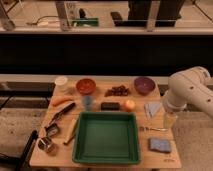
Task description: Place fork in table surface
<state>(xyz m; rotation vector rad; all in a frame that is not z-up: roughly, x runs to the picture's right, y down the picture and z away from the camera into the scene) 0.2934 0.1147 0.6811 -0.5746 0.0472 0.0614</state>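
The small silvery fork (152, 129) lies flat on the light-brown wooden table surface (165, 159), just right of the green tray (106, 137). My white arm reaches in from the right. Its gripper (170, 120) hangs over the table's right edge, just above and to the right of the fork's end. I cannot tell whether it touches the fork.
Along the back stand a white cup (61, 82), a red bowl (85, 86), grapes (117, 91) and a purple bowl (144, 85). A carrot (61, 101), black-handled utensil (62, 112) and banana lie left. A pale cloth (153, 109) and blue sponge (160, 145) lie right.
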